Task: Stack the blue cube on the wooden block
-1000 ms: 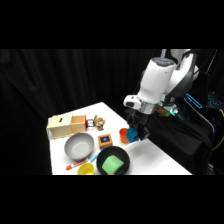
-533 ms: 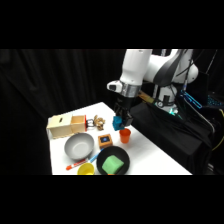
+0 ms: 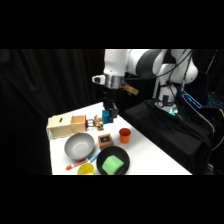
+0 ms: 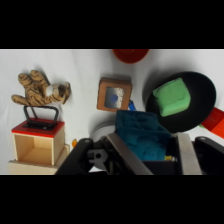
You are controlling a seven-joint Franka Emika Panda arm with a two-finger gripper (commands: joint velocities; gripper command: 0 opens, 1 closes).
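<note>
My gripper (image 3: 108,114) hangs above the table's middle, shut on the blue cube (image 3: 105,117), which is off the surface. The wooden block (image 3: 105,140), brown with a dark square on top, sits on the table below and in front of the cube, apart from it. In the wrist view the blue cube (image 4: 141,134) is clamped between the two fingers (image 4: 124,154) of the gripper (image 4: 150,146). The wooden block (image 4: 114,94) lies just beyond it, its top uncovered.
An orange cup (image 3: 124,135) stands right of the block. A black plate (image 3: 103,161) holds a green block (image 3: 113,163). A grey bowl (image 3: 79,146), a yellow cup (image 3: 86,169), a pale wooden box (image 3: 64,125) and a small striped figure (image 4: 40,91) lie nearby.
The arm has swung left across the table, away from the orange cup. The gripper now hangs above and behind the wooden block.
</note>
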